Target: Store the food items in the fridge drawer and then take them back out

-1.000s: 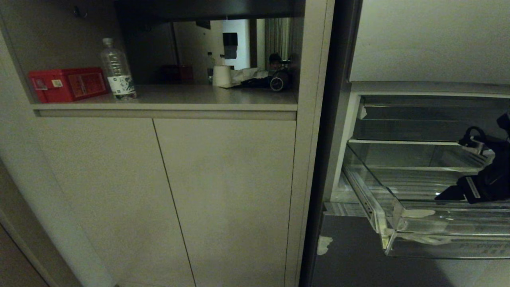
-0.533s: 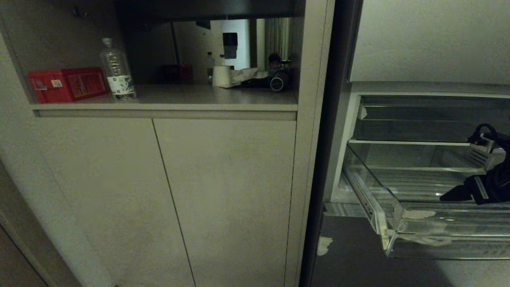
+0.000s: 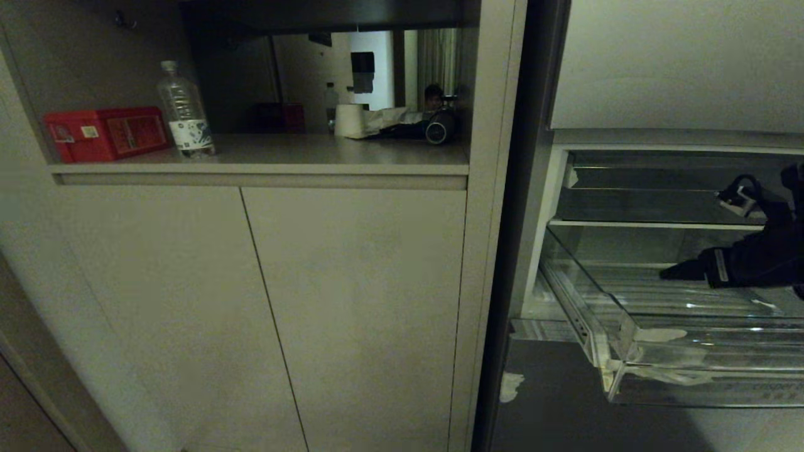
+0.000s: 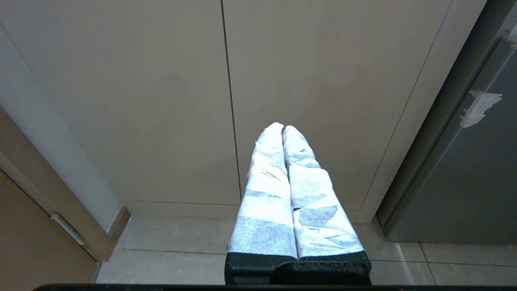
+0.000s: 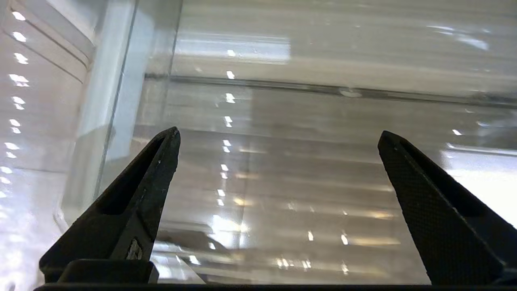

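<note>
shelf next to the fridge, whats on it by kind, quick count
red box: 1
clear water bottle: 1
white roll: 1
dark round-faced item, too dim to name: 1
total: 4
Further shapes behind these look like a mirror's reflection, so they are left out.

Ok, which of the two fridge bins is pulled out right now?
The lower clear fridge drawer, with white tape scraps at its front corner; the open right gripper is over it. The shallower dark tray above sits pushed in.
</note>
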You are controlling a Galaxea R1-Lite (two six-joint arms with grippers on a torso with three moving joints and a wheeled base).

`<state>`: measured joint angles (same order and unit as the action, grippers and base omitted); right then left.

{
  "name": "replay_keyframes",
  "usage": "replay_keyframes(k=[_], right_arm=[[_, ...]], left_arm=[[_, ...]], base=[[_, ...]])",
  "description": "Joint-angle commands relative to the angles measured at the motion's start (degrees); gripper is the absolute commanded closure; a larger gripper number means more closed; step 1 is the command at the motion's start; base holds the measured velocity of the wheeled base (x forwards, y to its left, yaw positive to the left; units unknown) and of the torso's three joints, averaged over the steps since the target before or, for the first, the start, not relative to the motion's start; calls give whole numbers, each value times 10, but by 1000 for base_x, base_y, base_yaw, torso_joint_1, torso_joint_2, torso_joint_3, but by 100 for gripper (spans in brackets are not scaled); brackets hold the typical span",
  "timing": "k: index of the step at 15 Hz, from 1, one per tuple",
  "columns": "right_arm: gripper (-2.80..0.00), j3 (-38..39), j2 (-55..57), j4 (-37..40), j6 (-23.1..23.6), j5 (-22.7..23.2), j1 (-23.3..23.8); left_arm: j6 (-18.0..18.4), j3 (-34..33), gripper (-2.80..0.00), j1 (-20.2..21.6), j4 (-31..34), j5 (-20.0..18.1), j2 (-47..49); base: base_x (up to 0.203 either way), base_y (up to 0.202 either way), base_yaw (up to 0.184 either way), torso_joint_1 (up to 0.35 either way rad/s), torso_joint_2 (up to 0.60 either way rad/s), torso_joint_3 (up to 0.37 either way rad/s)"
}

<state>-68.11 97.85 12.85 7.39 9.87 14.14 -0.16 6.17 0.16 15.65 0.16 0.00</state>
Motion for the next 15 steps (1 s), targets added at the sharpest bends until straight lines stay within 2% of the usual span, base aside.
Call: replay_keyframes(k=[1, 4, 9, 10, 11, 15], right_arm=[[-280, 2, 4, -6, -2, 2, 1], [-280, 19, -52, -6, -2, 2, 1], [-280, 91, -173, -7, -1, 11, 1], [-7, 108, -191, -7, -1, 16, 1], [0, 123, -209, -7, -1, 19, 1], [0, 167, -315, -9, -1, 37, 1]], left_arm=[[0, 0, 0, 0, 1, 0, 0], [0, 0, 0, 0, 1, 0, 0], [0, 0, 0, 0, 1, 0, 1], [0, 0, 0, 0, 1, 0, 1], [0, 0, 0, 0, 1, 0, 1], [0, 0, 0, 0, 1, 0, 0]], base=[[0, 0, 0, 0, 0, 0], [0, 0, 0, 0, 0, 0], [0, 0, 0, 0, 0, 0], [0, 0, 0, 0, 0, 0], [0, 0, 0, 0, 0, 0], [0, 0, 0, 0, 0, 0]])
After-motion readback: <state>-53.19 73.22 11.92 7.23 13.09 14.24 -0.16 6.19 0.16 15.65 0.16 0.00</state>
